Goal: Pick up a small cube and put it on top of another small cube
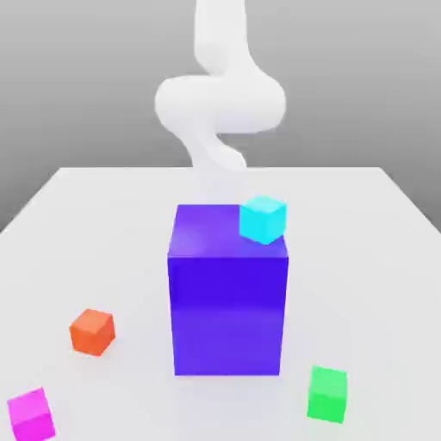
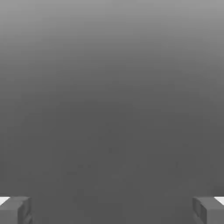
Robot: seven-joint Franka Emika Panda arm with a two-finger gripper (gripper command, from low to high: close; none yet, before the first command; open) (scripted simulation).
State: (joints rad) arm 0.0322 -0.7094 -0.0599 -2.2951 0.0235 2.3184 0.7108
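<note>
Landmark: large blue block, upright at the middle of the white table.

Cyan cube: on the block's top face, about midway along the side toward the exterior view's right, slightly overhanging the edge.

Orange cube: on the table, near the block's base, toward the exterior view's left.

Magenta cube: on the table, well apart from the block, beyond the orange cube toward the near left corner.

Green cube: on the table, near the block's near right corner.

Arm: white, behind and above the block.

Gripper: jaws spread wide, nothing between the fingertips; no cube lies by them in the hand view, only plain grey.
</note>
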